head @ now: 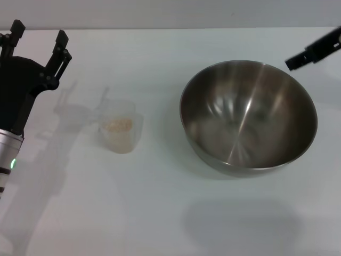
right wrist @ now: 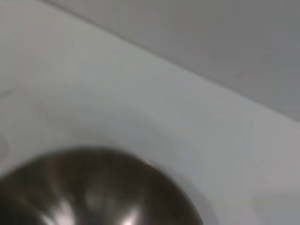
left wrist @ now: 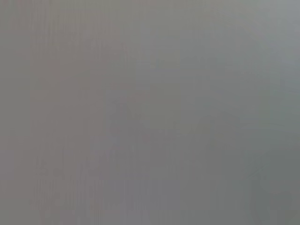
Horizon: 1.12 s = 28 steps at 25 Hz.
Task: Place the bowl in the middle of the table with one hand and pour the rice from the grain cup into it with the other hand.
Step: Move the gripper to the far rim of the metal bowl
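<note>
The bowl (head: 248, 117) sat on the white surface (head: 160, 213) right of centre, its rim level so the open side faced up, and nothing lay inside its shiny interior. The grain cup (head: 120, 128) stood upright to the left of the bowl, well apart from it, with a bare strip of surface between the two. The rice (head: 117, 125) lay as a pale mass inside the cup, and the cup's short handle tab pointed away toward the far-left.

The left gripper (head: 38, 42) hung at the far-left corner, its two black fingers (head: 61, 40) spread apart and holding nothing. It was left of and beyond the cup, not touching it, with free surface between them. The right gripper (head: 314, 50) reached in from the far-right corner, just beyond the bowl's far rim; only its dark tip showed, so I cannot tell whether its fingers were apart or together.

The far edge of the surface ran across the top of the head view, behind both arms. A wide bare stretch lay in front of the cup and bowl toward the near edge.

The right wrist view showed the bowl (right wrist: 93, 187) from close by, with the surface (right wrist: 117, 84) beyond it. The left wrist view showed only flat grey.
</note>
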### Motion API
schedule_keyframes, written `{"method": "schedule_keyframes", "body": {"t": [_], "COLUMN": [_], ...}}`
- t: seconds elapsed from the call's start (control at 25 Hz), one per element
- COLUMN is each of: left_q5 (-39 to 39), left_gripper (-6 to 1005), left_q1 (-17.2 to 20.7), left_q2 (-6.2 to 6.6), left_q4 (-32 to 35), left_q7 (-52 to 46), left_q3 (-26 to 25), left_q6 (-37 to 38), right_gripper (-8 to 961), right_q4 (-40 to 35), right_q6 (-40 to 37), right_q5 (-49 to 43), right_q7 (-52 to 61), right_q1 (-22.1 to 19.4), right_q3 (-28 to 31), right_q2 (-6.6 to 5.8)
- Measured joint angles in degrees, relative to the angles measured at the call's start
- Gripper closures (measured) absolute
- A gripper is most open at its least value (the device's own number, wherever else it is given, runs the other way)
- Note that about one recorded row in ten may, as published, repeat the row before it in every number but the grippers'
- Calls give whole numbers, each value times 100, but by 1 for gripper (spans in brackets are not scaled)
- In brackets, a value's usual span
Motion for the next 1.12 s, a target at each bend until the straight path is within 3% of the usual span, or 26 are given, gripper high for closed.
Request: {"method": "schedule_keyframes", "body": {"t": [0.52, 1.12], "left_q5": [0, 0], "left_gripper": [185, 186], "left_q1": [-22, -23], "left_q2": [-15, -4], "left_q4": [-5, -39], "left_q7": [0, 0], "left_q3": [0, -31], "left_q6": [0, 0], "right_gripper": [360, 430], "right_q4": [1368, 2526], "right_q6": [-622, -1499], "right_q5": [-120, -58], "right_q7": [-611, -917], "right_q1": [175, 346], "right_q3": [13, 47], "right_q2": [-27, 76]}}
